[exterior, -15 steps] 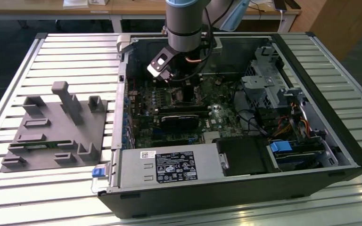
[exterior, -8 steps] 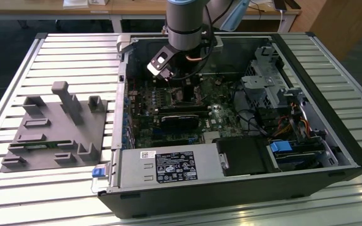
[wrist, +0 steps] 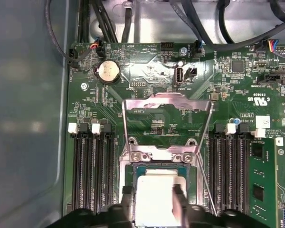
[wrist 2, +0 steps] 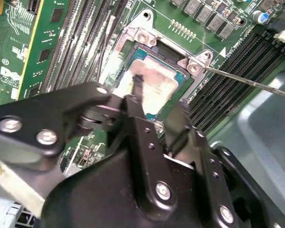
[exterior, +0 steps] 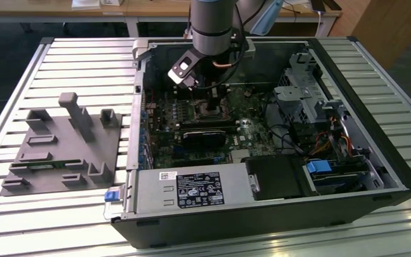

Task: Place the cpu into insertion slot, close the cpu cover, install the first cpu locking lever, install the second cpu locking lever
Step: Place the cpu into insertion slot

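Cpu (wrist: 154, 190): a thin, rigid square with a smooth silvery top, probably light and fragile underneath, so best held by opposite edges. Here it sits in the slot (wrist: 159, 153), upper centre of the exterior view, with the gripper (wrist: 154, 209) open across it. The cover (wrist: 167, 101), a thin silvery metal frame, stands hinged open over the green board (wrist: 147, 76).
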Available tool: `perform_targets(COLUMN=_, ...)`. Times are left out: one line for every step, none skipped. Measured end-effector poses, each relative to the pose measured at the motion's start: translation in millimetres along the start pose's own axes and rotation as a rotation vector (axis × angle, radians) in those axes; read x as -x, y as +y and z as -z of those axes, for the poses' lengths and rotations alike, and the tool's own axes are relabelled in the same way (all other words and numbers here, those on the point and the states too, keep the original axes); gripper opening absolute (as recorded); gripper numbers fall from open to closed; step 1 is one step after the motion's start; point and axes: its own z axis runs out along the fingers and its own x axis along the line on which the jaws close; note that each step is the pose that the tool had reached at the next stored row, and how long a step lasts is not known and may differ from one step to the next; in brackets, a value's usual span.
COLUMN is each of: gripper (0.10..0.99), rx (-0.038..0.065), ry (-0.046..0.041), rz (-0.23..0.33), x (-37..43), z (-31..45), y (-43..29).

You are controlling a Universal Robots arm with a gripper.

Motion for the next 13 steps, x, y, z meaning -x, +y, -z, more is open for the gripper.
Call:
perform_targets(gripper=0.447, rx=-0.001, ry=0.0001, rz=0.0, x=0.6, z=0.3, y=0.2)
perform_targets(gripper=0.447, rx=-0.002, ry=-0.0001, rz=0.0, x=1.2, z=0.5, y=0.4)
perform_targets(gripper=0.384, rx=-0.002, ry=-0.0001, rz=0.0, x=1.9, z=0.7, y=0.5)
perform_targets(gripper=0.325, rx=-0.003, ry=-0.0001, rz=0.0, x=2.4, z=0.9, y=0.7)
perform_targets(gripper=0.325, rx=-0.004, ry=-0.0001, rz=0.0, x=3.0, z=1.2, y=0.8)
perform_targets(gripper=0.267, rx=-0.005, ry=-0.0002, rz=0.0, x=3.6, z=1.3, y=0.9)
perform_targets(gripper=0.208, rx=-0.005, ry=-0.0002, rz=0.0, x=4.0, z=1.4, y=1.1)
perform_targets(gripper=0.208, rx=-0.006, ry=-0.0001, rz=0.0, x=4.3, z=1.3, y=1.4)
perform_targets(gripper=0.149, rx=-0.007, ry=0.0, rz=0.0, x=4.4, z=1.4, y=1.6)
perform_targets(gripper=0.149, rx=-0.007, ry=-0.0002, rz=0.0, x=4.5, z=1.4, y=1.6)
perform_targets(gripper=0.106, rx=-0.007, ry=-0.0002, rz=0.0, x=4.5, z=1.5, y=1.6)
perform_targets(gripper=0.106, rx=-0.007, ry=-0.0003, rz=0.0, x=4.6, z=1.6, y=1.6)
perform_targets(gripper=0.106, rx=-0.007, ry=-0.0002, rz=0.0, x=4.6, z=1.6, y=1.6)
